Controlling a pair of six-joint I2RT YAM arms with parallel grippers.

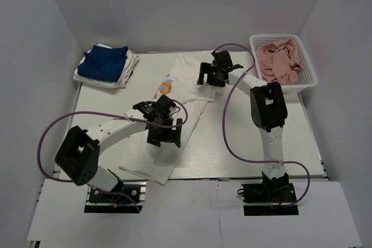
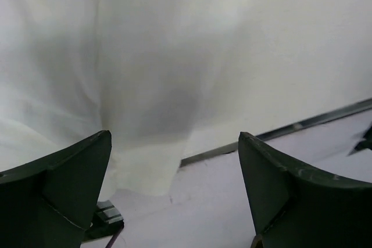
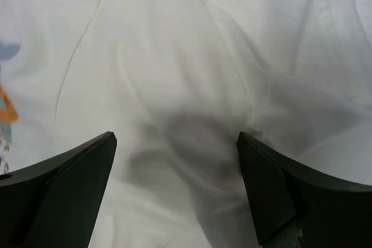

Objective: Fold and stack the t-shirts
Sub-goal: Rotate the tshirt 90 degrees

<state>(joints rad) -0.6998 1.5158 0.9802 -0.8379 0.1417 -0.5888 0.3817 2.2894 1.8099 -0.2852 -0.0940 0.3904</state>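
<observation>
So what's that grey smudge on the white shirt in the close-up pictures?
Left wrist view: just a soft shadow on the white shirt. Right wrist view: the same sort of shadow, over creases. Top view: bright, even light, no glare.

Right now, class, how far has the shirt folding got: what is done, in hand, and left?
Done: a blue t-shirt lies folded on a folded white one, far left. In hand: the left claw and right claw hang open over the printed white t-shirt, gripping nothing. Left: folding and stacking it; pink cloth sits in the basket.
</observation>
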